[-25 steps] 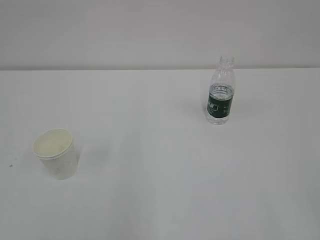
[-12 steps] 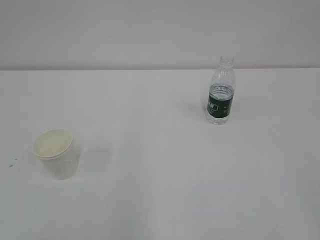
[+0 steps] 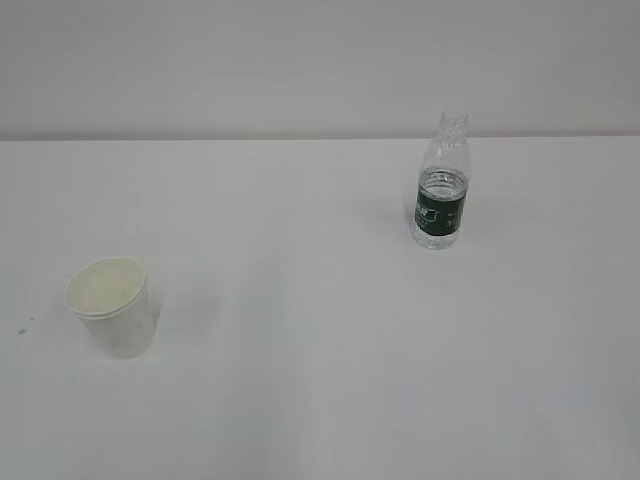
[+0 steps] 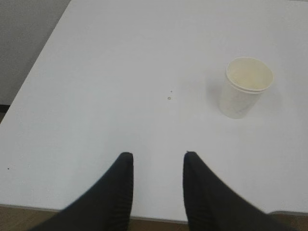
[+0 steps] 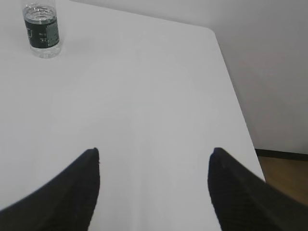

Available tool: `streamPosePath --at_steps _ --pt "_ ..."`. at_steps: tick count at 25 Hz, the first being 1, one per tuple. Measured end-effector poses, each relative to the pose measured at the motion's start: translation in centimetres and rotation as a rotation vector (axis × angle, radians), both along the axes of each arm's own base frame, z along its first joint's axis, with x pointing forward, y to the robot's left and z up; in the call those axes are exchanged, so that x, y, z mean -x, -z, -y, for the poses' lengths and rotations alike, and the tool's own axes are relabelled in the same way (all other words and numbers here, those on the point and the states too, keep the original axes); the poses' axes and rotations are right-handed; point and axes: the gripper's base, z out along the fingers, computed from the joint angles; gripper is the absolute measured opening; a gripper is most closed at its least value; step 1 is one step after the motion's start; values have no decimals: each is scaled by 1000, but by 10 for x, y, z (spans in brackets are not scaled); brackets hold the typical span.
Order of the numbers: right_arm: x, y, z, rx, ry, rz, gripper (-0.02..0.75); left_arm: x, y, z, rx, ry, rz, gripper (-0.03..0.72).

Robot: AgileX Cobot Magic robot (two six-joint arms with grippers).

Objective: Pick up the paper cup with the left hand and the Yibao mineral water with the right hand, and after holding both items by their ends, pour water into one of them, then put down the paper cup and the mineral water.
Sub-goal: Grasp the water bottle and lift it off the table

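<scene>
Nearest to us, the left hand (image 4: 155, 161) hangs over the table's near edge with its two dark fingers (image 4: 122, 180) parted by a modest gap and nothing between them. We judge it is lined up short of its target, because the paper cup (image 4: 245, 86) stands well ahead and off to its right, upright, mouth up, apart from everything.

The right hand (image 5: 154, 159) also carries nothing; its jaws stand wide, with bare table (image 5: 144, 96) showing between them. That wide spread suits a bottle's girth, we think, more than the narrower set of the other hand.

In the exterior view neither arm shows. The cup (image 3: 111, 306) sits at the near left and looks empty, though a shallow fill would be hard for us to tell. The bottle (image 3: 441, 181) stands upright at the far right, well apart from the cup, uncapped, with water up to about the top of its label. Keeping the two wide apart gives each hand its own side to reach.

The dark green label band (image 3: 440, 210) carries white print, too small for us to read; no brand name can be confirmed. The cup bears no writing.
</scene>
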Motion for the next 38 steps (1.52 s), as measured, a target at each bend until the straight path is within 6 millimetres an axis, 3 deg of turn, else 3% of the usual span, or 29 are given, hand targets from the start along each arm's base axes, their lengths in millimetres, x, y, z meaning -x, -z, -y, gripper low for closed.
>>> streamPosePath --at_steps 29,38 --pt "-1 -2 -2 -17 -15 25 533 0 0 0 0 0 0 241" --pt "-15 -10 -5 -37 -45 55 533 0 -5 0 -22 11 23 246"
